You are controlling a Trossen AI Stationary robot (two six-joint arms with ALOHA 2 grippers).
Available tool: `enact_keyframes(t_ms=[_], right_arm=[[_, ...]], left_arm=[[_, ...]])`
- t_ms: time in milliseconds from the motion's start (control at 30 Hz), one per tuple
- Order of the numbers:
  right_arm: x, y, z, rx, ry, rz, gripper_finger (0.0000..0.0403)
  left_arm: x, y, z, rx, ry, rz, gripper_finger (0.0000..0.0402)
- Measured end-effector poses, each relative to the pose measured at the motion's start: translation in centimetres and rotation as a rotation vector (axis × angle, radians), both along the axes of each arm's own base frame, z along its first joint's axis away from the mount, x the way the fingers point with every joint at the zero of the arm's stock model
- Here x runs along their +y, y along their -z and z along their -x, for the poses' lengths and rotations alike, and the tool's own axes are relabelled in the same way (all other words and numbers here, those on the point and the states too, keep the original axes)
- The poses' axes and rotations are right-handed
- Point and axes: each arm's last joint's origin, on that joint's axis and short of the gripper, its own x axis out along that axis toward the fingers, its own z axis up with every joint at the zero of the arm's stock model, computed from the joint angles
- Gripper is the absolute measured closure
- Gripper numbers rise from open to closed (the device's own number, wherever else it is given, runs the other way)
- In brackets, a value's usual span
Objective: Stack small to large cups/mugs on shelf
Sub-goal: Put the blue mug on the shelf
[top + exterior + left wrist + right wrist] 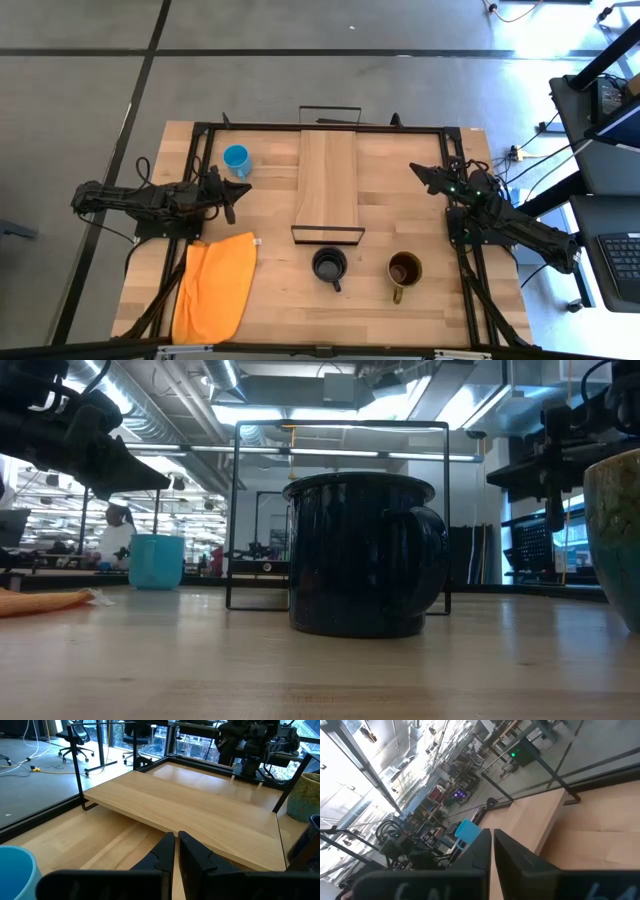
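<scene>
High view: nothing stacked yet. My left gripper [243,187], clenched empty, must open for the light-blue cup [237,159]; right gripper [415,169] clenched, waiting.

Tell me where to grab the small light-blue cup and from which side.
Grip the rim wall of the small light-blue cup from above, on the side away from its handle. It stands upright and open-topped beside the left gripper, which is shut and empty; nothing crowds it.
</scene>
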Motion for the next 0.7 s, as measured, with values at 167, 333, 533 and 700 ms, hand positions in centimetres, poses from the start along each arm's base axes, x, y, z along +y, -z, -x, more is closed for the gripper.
enact_keyframes(t_ms=[167,333,533,700], right_arm=[[0.00,0.01,0.00,0.005,-0.001,0.006,0.0379],[0.00,0.02,0.00,0.014,-0.001,0.019,0.0379],[0.00,0.01,0.00,0.013,-0.001,0.019,0.0379],[0.01,0.01,0.00,0.012,-0.002,0.018,0.0379]], left_arm=[[0.00,0.00,0.00,0.000,0.000,0.000,0.0385],[0.00,0.01,0.00,0.000,0.000,0.000,0.0386],[0.00,0.00,0.00,0.000,0.000,0.000,0.0385],[0.00,0.00,0.00,0.000,0.000,0.000,0.0386]])
